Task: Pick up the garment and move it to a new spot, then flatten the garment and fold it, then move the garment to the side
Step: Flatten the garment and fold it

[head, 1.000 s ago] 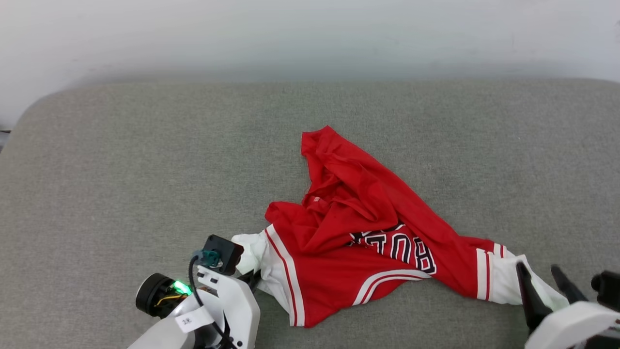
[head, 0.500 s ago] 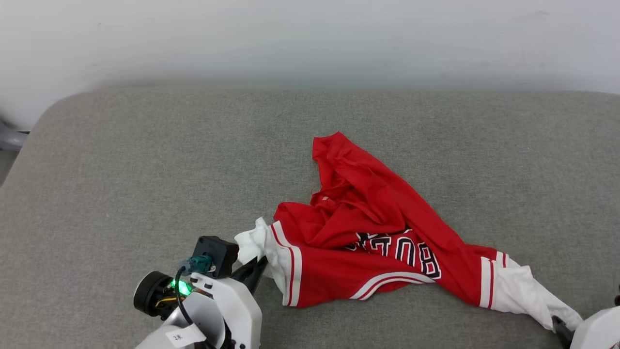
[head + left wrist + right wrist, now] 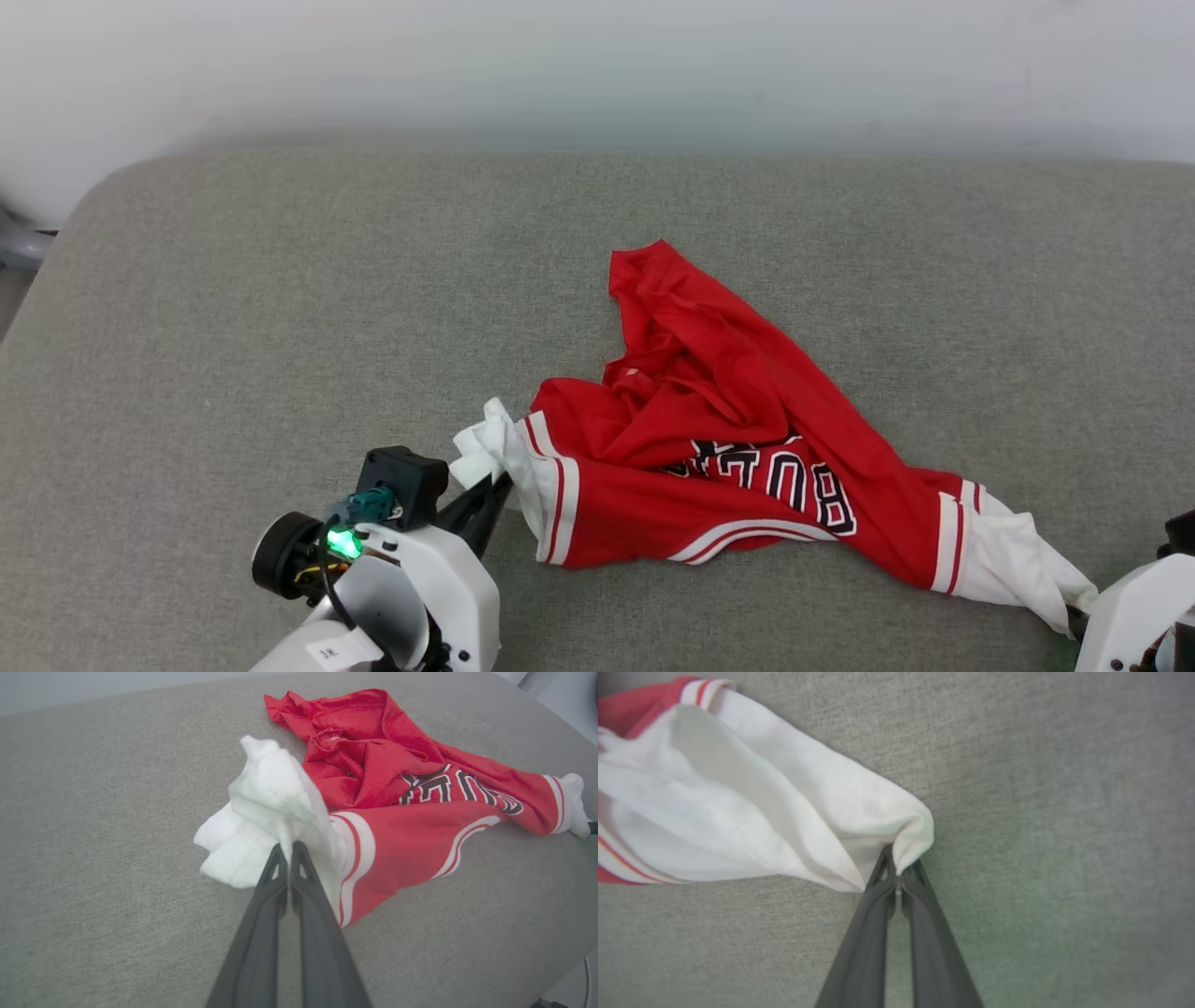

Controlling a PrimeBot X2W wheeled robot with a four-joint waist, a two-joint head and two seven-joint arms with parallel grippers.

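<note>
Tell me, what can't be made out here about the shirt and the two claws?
- Shirt lettering, head view: folds cover part of it.
- Neck label, head view: too small to read.
- Right gripper, head view: mostly cut off by the bottom corner.
- Right wrist view: left edge cuts off most of the shirt.

I read the garment (image 3: 709,439) as soft, matt knit cloth, creased, with slightly fuzzy white sleeves. The tabletop (image 3: 280,308) wears coarse grey woven fabric, matt and faintly speckled. My left pincer (image 3: 286,848) and right pincer (image 3: 896,858) look like smooth dark plastic with a dull sheen. The left arm's shell (image 3: 439,588) is glossy white plastic.
</note>
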